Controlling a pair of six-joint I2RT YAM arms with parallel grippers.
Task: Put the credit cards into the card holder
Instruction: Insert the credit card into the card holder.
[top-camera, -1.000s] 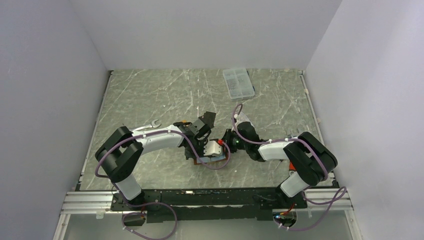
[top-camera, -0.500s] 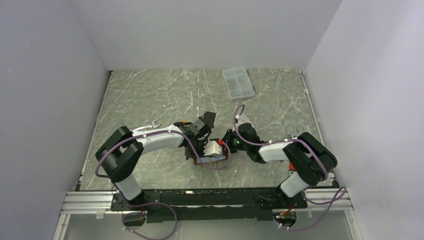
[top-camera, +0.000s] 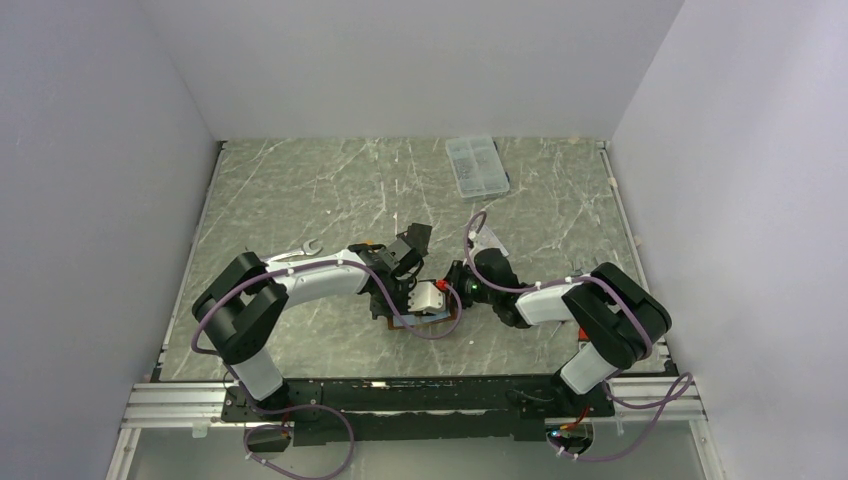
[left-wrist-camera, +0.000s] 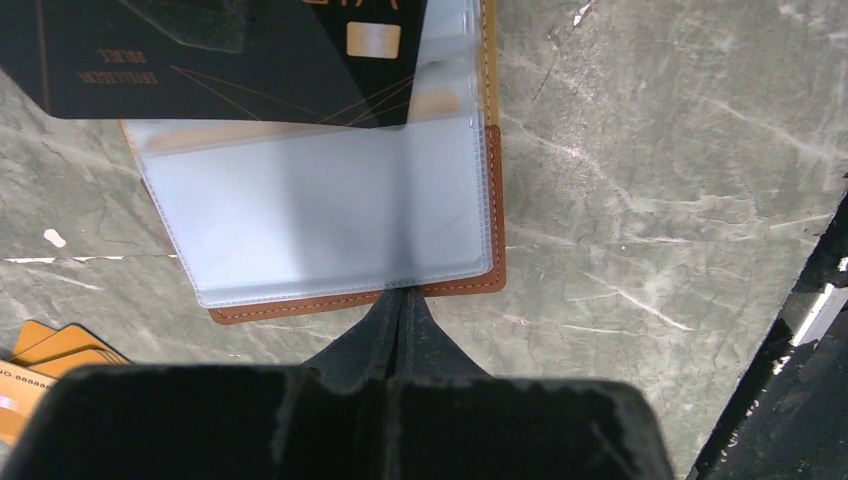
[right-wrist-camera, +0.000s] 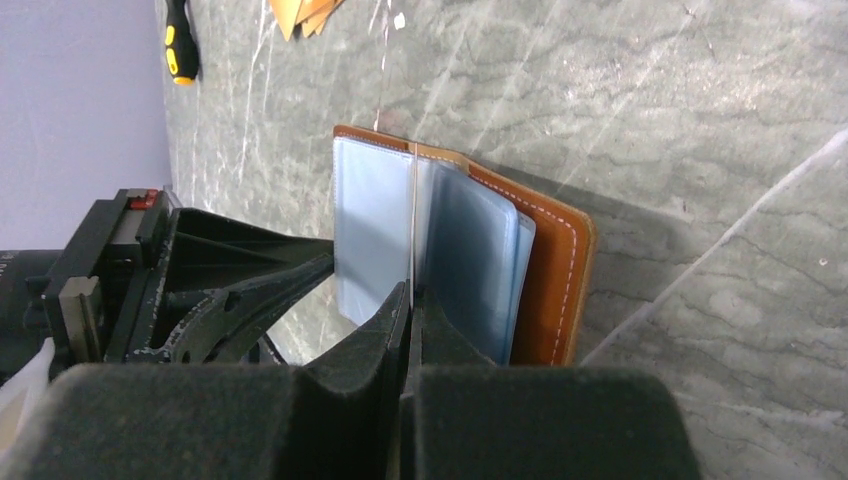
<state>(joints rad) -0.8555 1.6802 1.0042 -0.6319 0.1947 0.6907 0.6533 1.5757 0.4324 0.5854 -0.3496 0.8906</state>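
Observation:
The card holder (left-wrist-camera: 330, 215) lies open on the table, with a brown leather cover (right-wrist-camera: 555, 280) and pale see-through pockets. My left gripper (left-wrist-camera: 403, 293) is shut and empty, its tips against the holder's near edge. A black card (left-wrist-camera: 200, 60) slants over the far part of the pockets. It shows edge-on in the right wrist view, where my right gripper (right-wrist-camera: 412, 290) is shut on it between the leaves. Orange-tan cards (left-wrist-camera: 45, 375) lie beside the holder. In the top view both grippers meet over the holder (top-camera: 405, 322).
A clear compartment box (top-camera: 477, 165) sits at the back of the table. A wrench (top-camera: 300, 250) lies just behind the left forearm. A yellow-and-black screwdriver (right-wrist-camera: 180, 45) lies near the orange-tan cards (right-wrist-camera: 305, 12). Walls close in three sides.
The right arm's elbow has edged slightly left. Both grippers stay shut at the holder.

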